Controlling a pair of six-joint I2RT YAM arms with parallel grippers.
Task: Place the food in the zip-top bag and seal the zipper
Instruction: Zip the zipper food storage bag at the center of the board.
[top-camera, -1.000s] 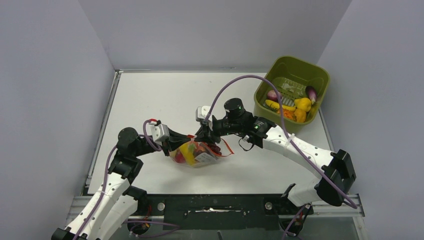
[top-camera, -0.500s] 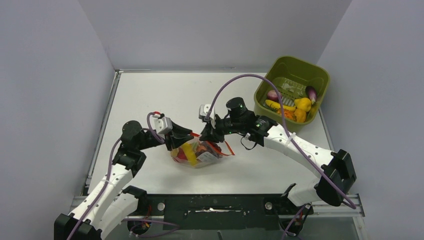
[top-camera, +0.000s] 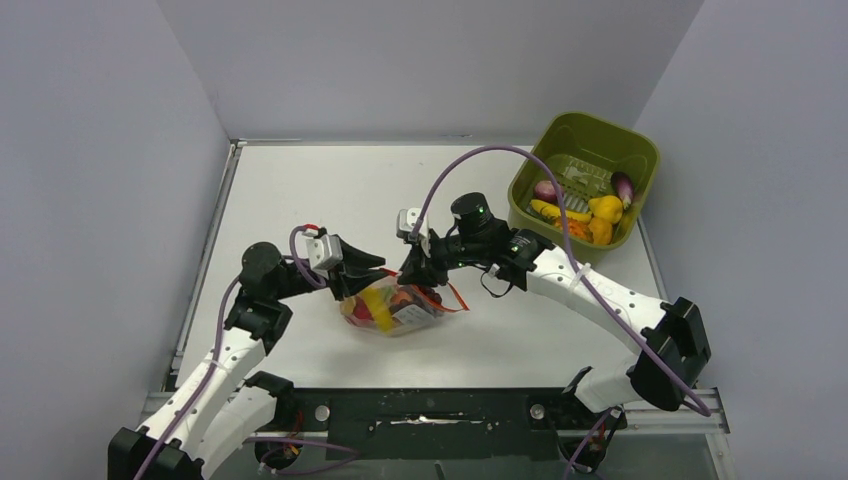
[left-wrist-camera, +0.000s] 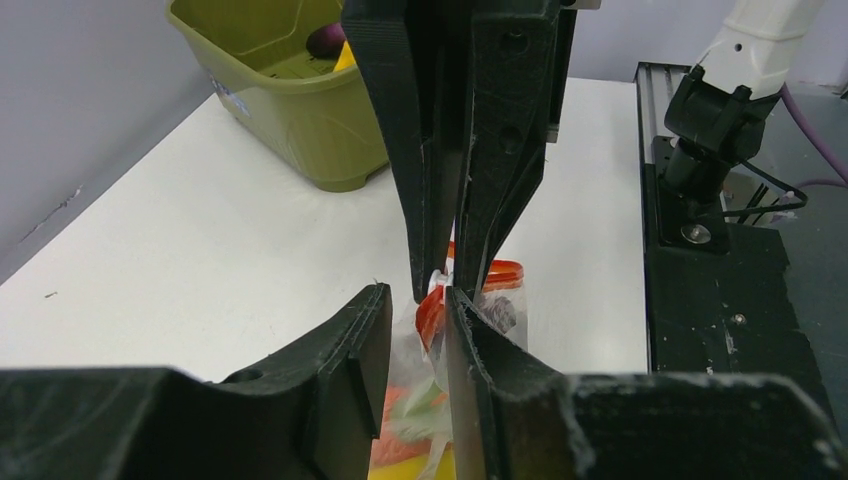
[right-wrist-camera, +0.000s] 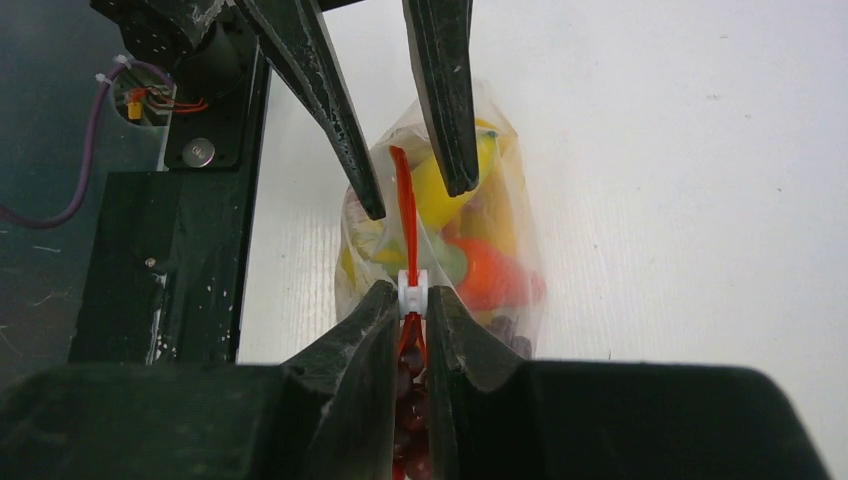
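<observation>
Your left arm (top-camera: 200, 400) and right arm (top-camera: 590, 290) match: white shells on the long links, black housings at the joints. The left tool (top-camera: 378, 270) and right tool (top-camera: 408, 275) each have two matte black fingers (right-wrist-camera: 360, 350), grainy and narrowing to blunt tips. Just behind each tool sits a small pale grey camera block (top-camera: 325, 252). A purple cable (top-camera: 500, 152) arcs back from behind the right tool. A second purple cable (top-camera: 213, 345) runs back along the left arm. Thin red wires (top-camera: 310, 228) show behind the left tool. Green lights (top-camera: 478, 213) glow on the joint behind the right tool.
</observation>
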